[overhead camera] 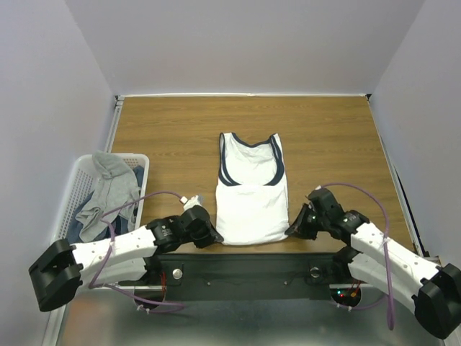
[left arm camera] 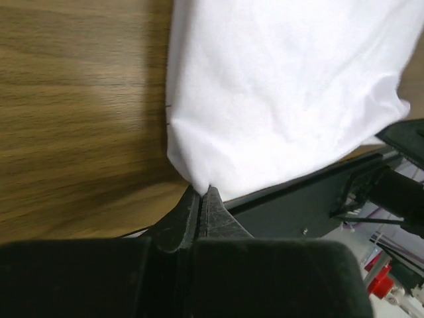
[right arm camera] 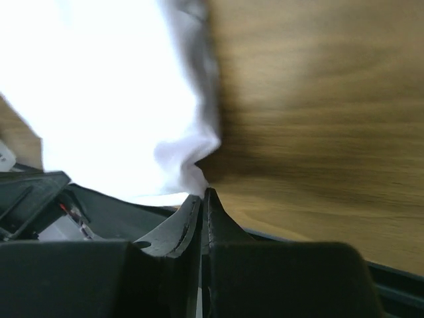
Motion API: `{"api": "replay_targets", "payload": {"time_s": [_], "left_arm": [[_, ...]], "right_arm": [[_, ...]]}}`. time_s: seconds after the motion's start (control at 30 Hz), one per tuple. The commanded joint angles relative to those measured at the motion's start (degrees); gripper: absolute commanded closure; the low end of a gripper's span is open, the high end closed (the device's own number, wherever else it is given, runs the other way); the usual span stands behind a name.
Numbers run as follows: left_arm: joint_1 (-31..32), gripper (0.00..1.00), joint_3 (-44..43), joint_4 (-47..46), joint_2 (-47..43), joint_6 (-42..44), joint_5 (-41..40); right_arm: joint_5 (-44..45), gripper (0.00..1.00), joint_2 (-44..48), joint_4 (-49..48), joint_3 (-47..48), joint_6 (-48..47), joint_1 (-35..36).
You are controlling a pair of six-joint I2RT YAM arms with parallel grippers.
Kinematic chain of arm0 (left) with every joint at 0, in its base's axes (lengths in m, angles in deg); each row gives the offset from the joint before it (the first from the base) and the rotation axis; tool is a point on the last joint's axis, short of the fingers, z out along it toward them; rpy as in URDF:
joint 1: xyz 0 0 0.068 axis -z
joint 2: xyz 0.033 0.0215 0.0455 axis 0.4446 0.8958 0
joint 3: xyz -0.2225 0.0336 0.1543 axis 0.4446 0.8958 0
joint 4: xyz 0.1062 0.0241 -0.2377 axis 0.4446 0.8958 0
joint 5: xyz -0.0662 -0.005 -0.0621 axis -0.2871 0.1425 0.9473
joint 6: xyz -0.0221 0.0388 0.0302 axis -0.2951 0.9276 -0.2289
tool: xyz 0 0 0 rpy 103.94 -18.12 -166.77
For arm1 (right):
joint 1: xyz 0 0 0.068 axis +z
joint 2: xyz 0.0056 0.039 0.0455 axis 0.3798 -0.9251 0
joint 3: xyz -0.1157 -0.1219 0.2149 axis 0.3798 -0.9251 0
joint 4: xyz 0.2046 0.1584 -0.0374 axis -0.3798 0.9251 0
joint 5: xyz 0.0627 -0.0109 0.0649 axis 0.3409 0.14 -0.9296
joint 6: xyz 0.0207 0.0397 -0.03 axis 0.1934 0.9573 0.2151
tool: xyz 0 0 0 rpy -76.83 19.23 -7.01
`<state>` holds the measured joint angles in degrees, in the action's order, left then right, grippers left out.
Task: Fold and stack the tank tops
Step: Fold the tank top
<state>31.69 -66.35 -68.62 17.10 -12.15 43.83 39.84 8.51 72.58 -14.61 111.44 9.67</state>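
Beside white tank top (overhead camera: 251, 198), basket (overhead camera: 70, 198) holds grey tops (overhead camera: 112, 184).

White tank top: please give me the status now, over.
Left gripper shut on near-left corner; right gripper shut on near-right corner. White tank top flat on table. Nothing in the way.

Navy-edged neck and armholes on white tank top (overhead camera: 251, 209). Left of left gripper (overhead camera: 214, 235): grey tank top (overhead camera: 109, 189), white lattice basket (overhead camera: 75, 189). Surface (overhead camera: 173, 133) brown woodgrain.

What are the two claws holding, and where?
The white top: left gripper pinches its near-left corner, right gripper its near-right corner.
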Motion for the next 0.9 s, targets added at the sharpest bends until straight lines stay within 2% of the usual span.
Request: {"api": "replay_targets", "payload": {"time_s": [0.0,0.13,0.17,0.3,0.47,0.67,0.87], "left_arm": [[0.5,1.00,-3.2,-1.9,-6.4,4.6,-0.4],[1.5,1.00,-4.8,-0.7,-10.8,5.4,-0.7],[1.9,1.00,-5.8,-0.1,-11.1,5.3,-1.0],[6.5,1.00,-8.8,2.2,-10.7,3.5,-4.7],[18.1,1.00,-13.7,9.0,-10.8,-3.1,-13.7],[26.9,1.00,-15.2,13.1,-10.9,-13.1,-20.1],[27.1,1.00,-16.1,16.7,-11.5,-15.4,-25.9]], "right_arm": [[2.9,0.95,0.3,2.5,10.4,-6.3,1.8],[5.3,0.97,0.7,5.4,15.9,-7.0,6.8],[7.9,0.97,0.9,6.2,16.6,-5.8,10.4],[12.4,0.99,1.1,7.7,19.1,-2.5,17.9],[19.8,1.00,1.5,9.6,22.1,2.9,26.8],[28.7,1.00,-3.1,10.7,25.2,8.8,41.2],[38.2,1.00,-3.8,12.7,28.2,8.9,41.8]]}}
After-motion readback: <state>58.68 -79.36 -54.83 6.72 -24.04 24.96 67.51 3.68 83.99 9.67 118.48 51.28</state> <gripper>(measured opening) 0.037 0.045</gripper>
